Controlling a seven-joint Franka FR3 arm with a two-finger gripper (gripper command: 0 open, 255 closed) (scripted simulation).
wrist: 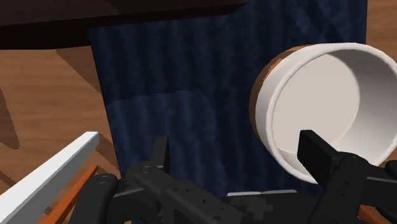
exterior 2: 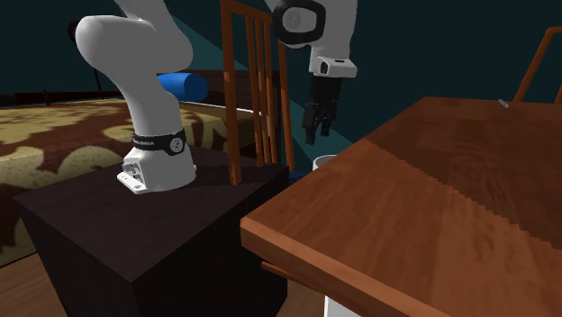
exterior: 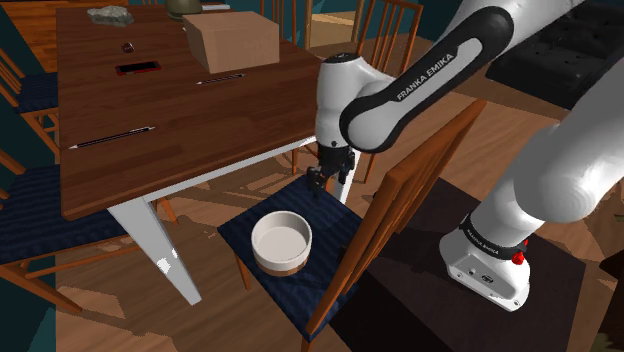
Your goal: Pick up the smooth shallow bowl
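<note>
Wooden tabletop (exterior: 180,120) fills the shoulder view's 10 o'clock, its edge near the blue chair seat (exterior: 335,235). On that seat sits the bowl (exterior: 281,243), at 7 o'clock from the pincer (exterior: 326,186), which stands wide and empty. Probably light, stiff, slick: pinch 1 rim wall. At 3 o'clock the chair back (exterior: 420,190) crowds; room lies straight up.

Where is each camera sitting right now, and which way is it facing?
Shoulder view: beside and a little behind the stand, looking down on the table, chair and bowl; the white arm and gripper show.
Second exterior view: low over the table's corner, facing the stand; arm base and gripper show, and the bowl's rim peeks past the table edge.
Wrist view: on the hand, looking down at the blue cushion and bowl; both open fingers show.
Shared: all three show the bowl and gripper.
</note>
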